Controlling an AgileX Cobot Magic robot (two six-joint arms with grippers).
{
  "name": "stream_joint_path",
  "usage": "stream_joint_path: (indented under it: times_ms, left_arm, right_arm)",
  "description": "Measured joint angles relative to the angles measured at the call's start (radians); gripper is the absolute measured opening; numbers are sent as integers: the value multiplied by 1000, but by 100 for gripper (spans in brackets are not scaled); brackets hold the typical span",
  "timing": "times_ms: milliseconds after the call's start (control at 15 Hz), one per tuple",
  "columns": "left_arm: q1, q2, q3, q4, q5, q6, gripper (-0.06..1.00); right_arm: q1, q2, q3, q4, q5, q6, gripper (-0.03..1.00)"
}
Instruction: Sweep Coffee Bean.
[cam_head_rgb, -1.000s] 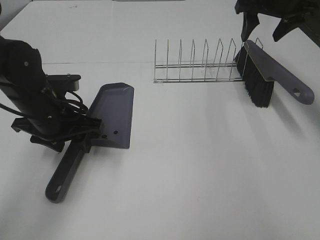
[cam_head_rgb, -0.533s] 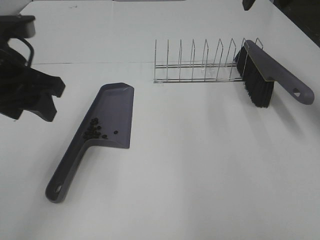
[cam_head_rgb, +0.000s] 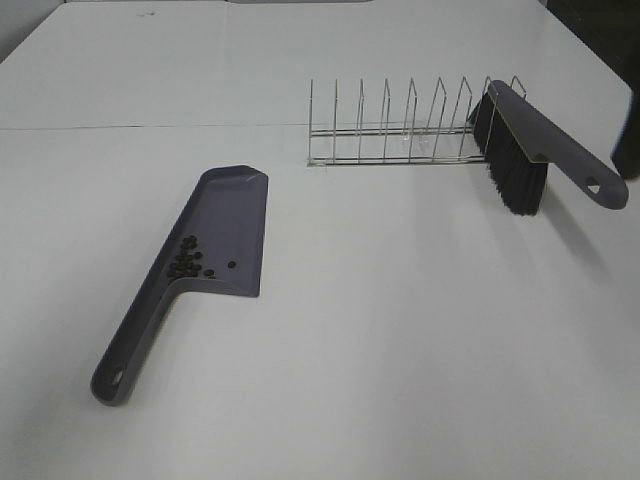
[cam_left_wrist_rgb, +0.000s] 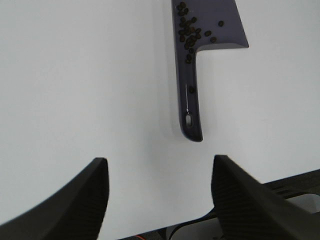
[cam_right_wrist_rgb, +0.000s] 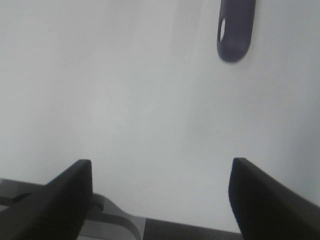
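Note:
A grey dustpan (cam_head_rgb: 220, 235) lies on the white table, handle toward the near left. Several dark coffee beans (cam_head_rgb: 186, 263) sit in the pan next to the handle; the left wrist view shows the same beans (cam_left_wrist_rgb: 190, 32) in the dustpan (cam_left_wrist_rgb: 215, 25). The grey brush (cam_head_rgb: 540, 145) with black bristles leans against the right end of a wire rack (cam_head_rgb: 400, 125). My left gripper (cam_left_wrist_rgb: 157, 192) is open above bare table, short of the dustpan handle's end. The right gripper (cam_right_wrist_rgb: 160, 192) is open over bare table, with the brush handle tip (cam_right_wrist_rgb: 235, 30) ahead. Neither gripper shows in the exterior view.
The wire rack stands at the back middle of the table. A faint seam (cam_head_rgb: 150, 127) runs across the tabletop. A dark shape (cam_head_rgb: 630, 140) sits at the right edge of the exterior view.
The left arm has drawn back from the dustpan and left the exterior view, uncovering the beans in the pan. The right arm has also withdrawn from the top right.

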Motion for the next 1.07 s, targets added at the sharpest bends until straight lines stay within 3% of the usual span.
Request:
stream_joint_path:
  times_ms: [200,467,867,1067]
  left_arm:
    - [0,-190,166,2,13,20,56]
    - [0,-459,301,-1,16,81,56]
    - [0,-792,388,-41,6,207,56]
    - [0,-865,423,-47,-55,236,56]
  right_arm:
    - [0,-282,258,0,1,0,63]
    - [0,-701,477,1,5,-2,63]
    - [0,-1215,570,14,-1,-105,63]
    - [0,-1275,574,24,-34,-116,63]
